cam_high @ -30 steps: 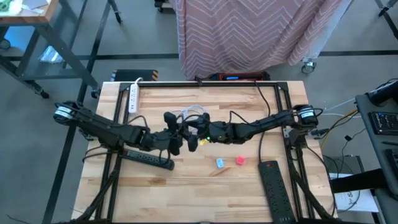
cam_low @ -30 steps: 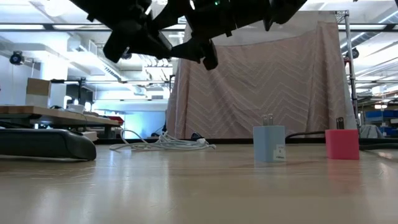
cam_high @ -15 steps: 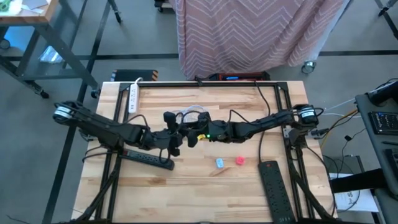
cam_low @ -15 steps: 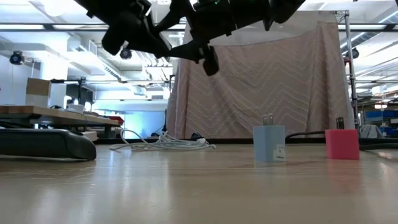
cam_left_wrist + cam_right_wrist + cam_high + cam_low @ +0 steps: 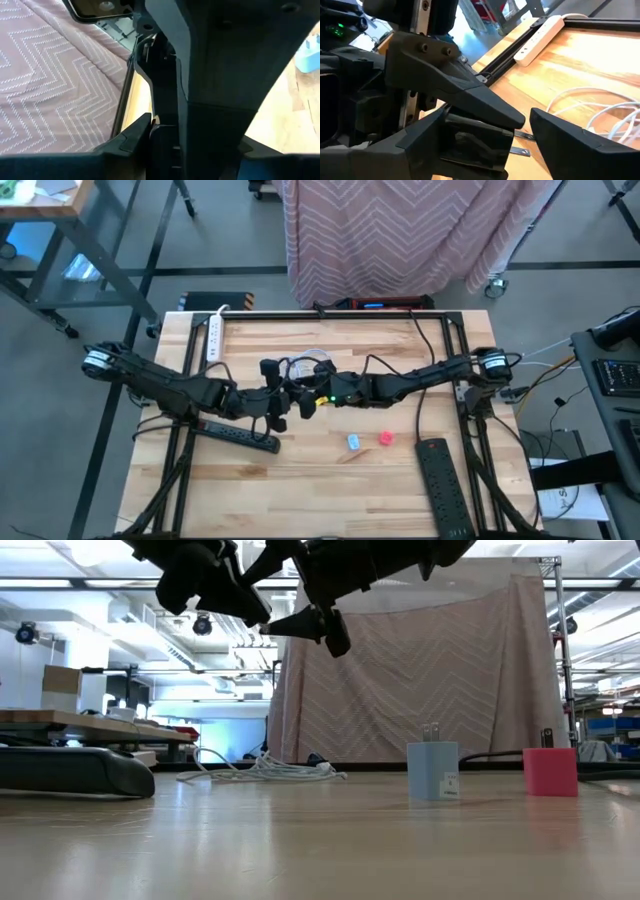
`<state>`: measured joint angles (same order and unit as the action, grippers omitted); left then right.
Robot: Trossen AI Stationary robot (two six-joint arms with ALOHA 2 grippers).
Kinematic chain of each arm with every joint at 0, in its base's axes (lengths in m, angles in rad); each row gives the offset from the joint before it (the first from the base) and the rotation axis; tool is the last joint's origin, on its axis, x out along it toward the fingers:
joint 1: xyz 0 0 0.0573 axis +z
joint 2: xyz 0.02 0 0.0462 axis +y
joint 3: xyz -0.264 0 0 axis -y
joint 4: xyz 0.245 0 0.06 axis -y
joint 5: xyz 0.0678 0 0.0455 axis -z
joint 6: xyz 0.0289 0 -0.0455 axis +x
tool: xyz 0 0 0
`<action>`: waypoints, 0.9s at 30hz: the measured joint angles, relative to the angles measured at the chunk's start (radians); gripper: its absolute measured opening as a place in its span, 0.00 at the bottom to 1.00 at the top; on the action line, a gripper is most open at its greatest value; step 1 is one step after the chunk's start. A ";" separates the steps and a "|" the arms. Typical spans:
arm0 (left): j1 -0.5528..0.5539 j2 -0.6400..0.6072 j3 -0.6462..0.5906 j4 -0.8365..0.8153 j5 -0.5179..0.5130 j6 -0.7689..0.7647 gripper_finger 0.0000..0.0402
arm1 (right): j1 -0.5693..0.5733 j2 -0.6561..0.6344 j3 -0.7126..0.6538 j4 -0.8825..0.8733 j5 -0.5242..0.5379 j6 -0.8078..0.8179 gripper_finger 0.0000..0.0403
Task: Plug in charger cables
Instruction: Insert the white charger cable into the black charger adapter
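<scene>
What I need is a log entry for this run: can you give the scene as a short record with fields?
left gripper: raised over mid-table, meeting the right gripper
right gripper: raised, facing the left one
thin white charger cables: coiled on the wooden table, beyond the grippers
light blue plug block: standing loose, prongs up
red-pink plug block: beside it, apart
long black power strip: under the left arm
</scene>
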<state>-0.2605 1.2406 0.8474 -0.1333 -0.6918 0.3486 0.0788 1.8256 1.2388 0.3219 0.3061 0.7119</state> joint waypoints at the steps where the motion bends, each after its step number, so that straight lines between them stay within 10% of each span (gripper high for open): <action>1: 0.001 -0.002 0.000 0.003 0.001 0.002 0.33 | 0.001 0.001 0.000 -0.002 0.000 0.002 0.72; 27: 0.001 0.001 -0.001 0.018 -0.013 0.000 0.34 | 0.001 0.002 0.001 -0.005 0.004 0.037 0.67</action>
<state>-0.2596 1.2411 0.8467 -0.1158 -0.7048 0.3488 0.0799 1.8278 1.2396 0.3169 0.3098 0.7486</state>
